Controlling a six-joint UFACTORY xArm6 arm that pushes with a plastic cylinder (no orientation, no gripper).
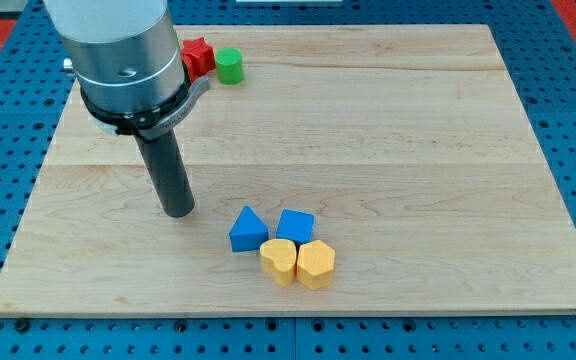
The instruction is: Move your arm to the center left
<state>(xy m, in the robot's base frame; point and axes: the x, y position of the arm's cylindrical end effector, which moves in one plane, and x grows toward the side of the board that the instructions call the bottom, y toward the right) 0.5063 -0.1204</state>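
My tip (pixel 178 211) rests on the wooden board (pixel 388 130) left of the view's middle, a little below centre height. A blue triangular block (pixel 247 230) lies just to the tip's right. A blue cube (pixel 295 226) sits beside it. Below them are a yellow rounded block (pixel 278 261) and a yellow hexagonal block (pixel 316 264), touching each other. A red star-shaped block (pixel 198 56) and a green cylinder (pixel 229 66) sit at the view's top left, partly behind my arm's body.
The board's edges border a blue perforated table (pixel 568 120). My arm's grey housing (pixel 118 60) hides the board's top-left corner.
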